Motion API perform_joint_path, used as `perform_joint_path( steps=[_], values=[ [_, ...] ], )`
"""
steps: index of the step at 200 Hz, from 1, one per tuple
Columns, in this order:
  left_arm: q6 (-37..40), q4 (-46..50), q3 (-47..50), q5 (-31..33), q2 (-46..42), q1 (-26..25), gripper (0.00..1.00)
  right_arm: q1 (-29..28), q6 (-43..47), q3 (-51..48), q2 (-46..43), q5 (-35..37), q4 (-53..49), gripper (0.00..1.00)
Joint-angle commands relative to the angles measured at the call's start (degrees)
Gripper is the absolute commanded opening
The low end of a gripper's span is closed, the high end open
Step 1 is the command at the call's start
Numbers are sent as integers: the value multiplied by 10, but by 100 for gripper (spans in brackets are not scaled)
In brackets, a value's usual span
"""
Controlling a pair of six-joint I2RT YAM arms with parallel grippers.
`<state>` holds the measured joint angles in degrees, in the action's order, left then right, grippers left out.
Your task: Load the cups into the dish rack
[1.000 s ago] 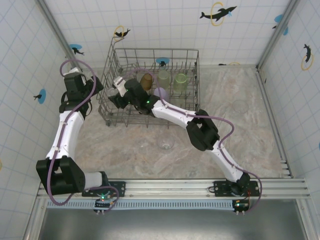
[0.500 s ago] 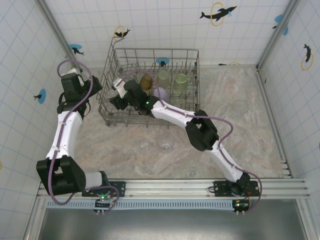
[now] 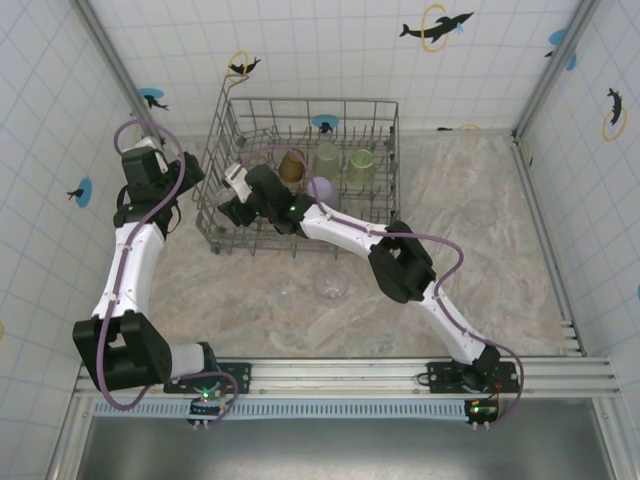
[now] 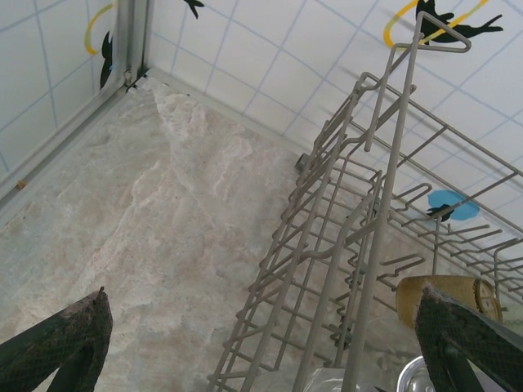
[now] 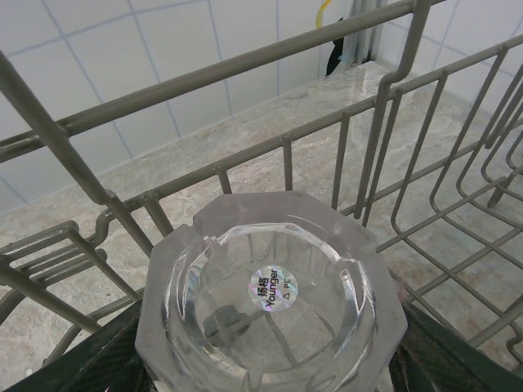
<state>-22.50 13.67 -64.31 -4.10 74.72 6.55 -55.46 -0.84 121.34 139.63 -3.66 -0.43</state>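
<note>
**Overhead and wrist views.** A marble-patterned table top (image 3: 520, 300) is enclosed by white tiled walls bearing dolphin stickers. The large grey wire dish rack (image 3: 310, 100) stands toward 11 o'clock on the table.

Along the rack's 12 o'clock side sit three cups:
- an amber-brown translucent cup (image 3: 292, 163);
- a pale green translucent cup (image 3: 326, 157);
- a second pale green cup (image 3: 361, 163).

A lilac translucent cup (image 3: 320, 187) rests just at 6 o'clock of the first two.

The right gripper (image 5: 270, 351) lies inside the rack's 9 o'clock end. It is clasped on a clear faceted plastic cup (image 5: 270, 286). The cup's base, with its round sticker, faces the wrist camera, and rack wires stand close behind it.

The left gripper (image 4: 263, 298) hangs outside the rack, beside its 9 o'clock wall, with jaws spread wide and gripping nothing. Seen from its wrist, the wall rises between the dark fingers (image 4: 73, 335). Whether the wall stands within the jaws or beyond them cannot be told.

Two more cups stand on the bare table. One clear cup (image 3: 331, 287) is at 6 o'clock of the rack. Another clear cup (image 3: 481, 212) is at 3 o'clock, well apart from the rack and near the right wall.
</note>
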Motion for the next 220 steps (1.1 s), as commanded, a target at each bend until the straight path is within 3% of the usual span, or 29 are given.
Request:
perform_joint_path(
  steps=[1, 48, 103, 153, 220],
  values=[
    [-2, -1, 9, -8, -1, 5, 97, -22, 1, -11, -4, -5, 12, 51],
    [-3, -2, 10, -11, -2, 7, 97, -29, -12, -45, -19, -29, 39, 50],
    [-3, -2, 11, -11, 0, 8, 97, -32, 11, -46, -11, -4, 24, 51],
    [-7, -4, 11, -19, 3, 10, 97, -32, 30, -44, -12, 14, 14, 79],
    [-8, -6, 13, -18, -1, 11, 97, -32, 25, -25, -21, 18, 20, 97]
  ],
)
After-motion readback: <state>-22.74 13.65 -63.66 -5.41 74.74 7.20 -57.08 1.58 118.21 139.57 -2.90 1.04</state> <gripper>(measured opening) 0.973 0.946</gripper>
